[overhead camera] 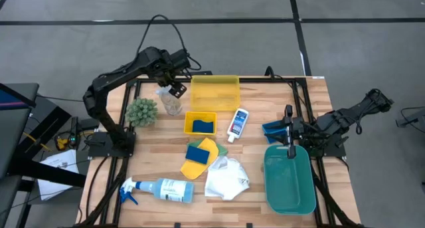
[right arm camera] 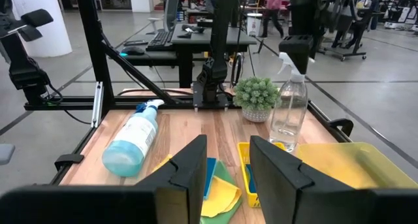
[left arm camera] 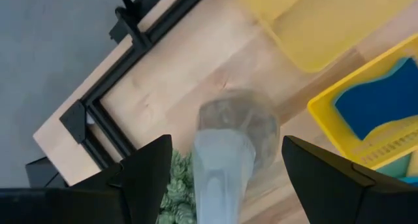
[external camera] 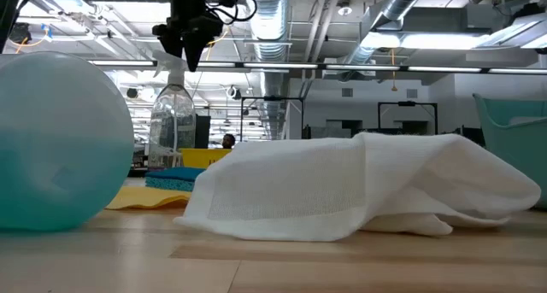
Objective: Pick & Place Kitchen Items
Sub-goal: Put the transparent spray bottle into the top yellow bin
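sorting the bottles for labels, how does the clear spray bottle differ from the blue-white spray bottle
The clear spray bottle stands upright by the small plant; the blue-white spray bottle lies on its side at the table's opposite edge. The clear spray bottle looks see-through and nearly empty; the blue-white spray bottle is pale blue with a white label. The open left gripper hovers over the clear spray bottle; no gripper is near the blue-white spray bottle. Both have trigger heads.
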Robot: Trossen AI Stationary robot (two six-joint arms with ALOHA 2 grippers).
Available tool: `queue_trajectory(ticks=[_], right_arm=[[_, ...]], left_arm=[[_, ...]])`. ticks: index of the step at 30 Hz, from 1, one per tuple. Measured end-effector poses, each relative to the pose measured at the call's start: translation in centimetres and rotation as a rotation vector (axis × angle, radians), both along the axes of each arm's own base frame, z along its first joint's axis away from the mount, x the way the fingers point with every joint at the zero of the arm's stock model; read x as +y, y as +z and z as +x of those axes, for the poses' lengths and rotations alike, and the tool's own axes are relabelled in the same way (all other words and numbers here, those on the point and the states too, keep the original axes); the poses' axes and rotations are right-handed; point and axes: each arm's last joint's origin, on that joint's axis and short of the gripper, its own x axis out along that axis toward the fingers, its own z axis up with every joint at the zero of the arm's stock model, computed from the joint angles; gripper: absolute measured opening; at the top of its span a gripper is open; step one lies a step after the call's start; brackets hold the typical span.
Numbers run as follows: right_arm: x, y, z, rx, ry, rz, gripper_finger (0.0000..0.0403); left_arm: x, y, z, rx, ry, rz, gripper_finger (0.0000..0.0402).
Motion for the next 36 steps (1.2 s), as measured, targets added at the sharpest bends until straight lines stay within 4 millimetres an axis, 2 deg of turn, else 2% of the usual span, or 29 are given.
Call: queue_trajectory(ticks=[5,15,29,36], right_arm=[[0.0,0.0,0.0,0.001,0.001,0.000,0.0108],[0.0,0.0,0.0,0.001,0.001,-0.001,0.0108],[0.0,0.0,0.0,0.001,0.001,-0.002,0.0108],[0.0,0.0,0.0,0.002,0.001,-0.003,0.0108]], left_arm=[[-0.1,-0.3,-0.1,0.016,0.001,-0.009,0.0285],[0.0,-3.0,0.0,0.081,-0.010,-0.045,0.0285],[0.1,-3.0,-0.1,0.053,-0.011,-0.095,0.0283],[0.1,-3.0,-0.1,0.060,-0.011,-0.099,0.0244]])
